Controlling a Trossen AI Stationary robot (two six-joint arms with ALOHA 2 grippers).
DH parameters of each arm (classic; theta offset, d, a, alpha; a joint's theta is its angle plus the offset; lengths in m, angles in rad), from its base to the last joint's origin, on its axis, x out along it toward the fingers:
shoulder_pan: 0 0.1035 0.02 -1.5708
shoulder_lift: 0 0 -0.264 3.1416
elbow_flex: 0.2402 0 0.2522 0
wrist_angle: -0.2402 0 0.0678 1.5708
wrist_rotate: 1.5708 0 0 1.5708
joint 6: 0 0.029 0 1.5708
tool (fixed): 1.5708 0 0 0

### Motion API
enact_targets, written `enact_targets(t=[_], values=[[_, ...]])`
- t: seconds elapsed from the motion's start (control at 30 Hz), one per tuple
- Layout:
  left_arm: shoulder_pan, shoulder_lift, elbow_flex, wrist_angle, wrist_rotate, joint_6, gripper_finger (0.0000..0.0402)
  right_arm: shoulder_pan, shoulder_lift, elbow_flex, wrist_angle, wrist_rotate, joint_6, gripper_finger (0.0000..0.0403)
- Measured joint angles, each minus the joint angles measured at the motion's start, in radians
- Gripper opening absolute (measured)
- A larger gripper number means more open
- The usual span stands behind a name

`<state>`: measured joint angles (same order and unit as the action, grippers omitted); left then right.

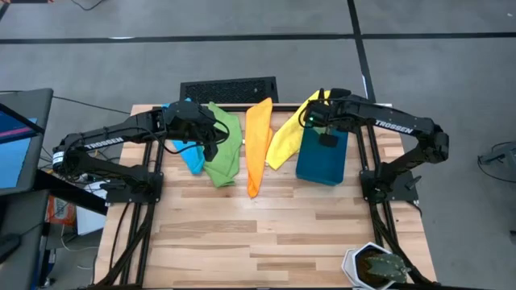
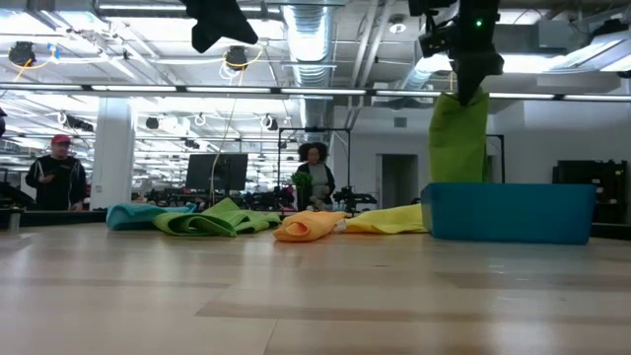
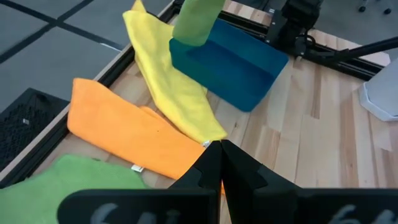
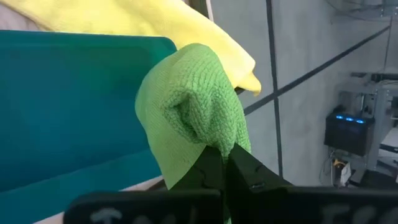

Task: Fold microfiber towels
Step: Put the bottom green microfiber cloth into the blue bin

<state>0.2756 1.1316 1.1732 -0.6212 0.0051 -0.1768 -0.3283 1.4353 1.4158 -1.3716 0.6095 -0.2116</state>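
The right gripper point(image 4: 225, 163) is pinched shut on a green microfiber towel point(image 2: 458, 138), which hangs down into the teal bin point(image 2: 510, 212) at the table's far right. The left gripper point(image 3: 221, 163) hovers closed and empty over the light blue point(image 1: 192, 155), green point(image 1: 223, 149), orange point(image 1: 257, 145) and yellow point(image 1: 289, 133) towels lying in a row. The risk – a corner-only pinch may slip, or the hanging cloth may snag the bin's rim and drag it.
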Motion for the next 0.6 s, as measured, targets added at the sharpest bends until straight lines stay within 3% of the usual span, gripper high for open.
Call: enact_targets(t=[0.3,0.6], values=[[0.0,0.0,0.0,-0.002,-0.016,0.0,0.0,0.015,0.002,-0.005,0.014,0.0,0.029,0.002],[-0.006,0.0,0.0,-0.007,-0.013,-0.001,0.0,0.138,0.021,-0.213,0.138,-0.008,0.11,0.0022]])
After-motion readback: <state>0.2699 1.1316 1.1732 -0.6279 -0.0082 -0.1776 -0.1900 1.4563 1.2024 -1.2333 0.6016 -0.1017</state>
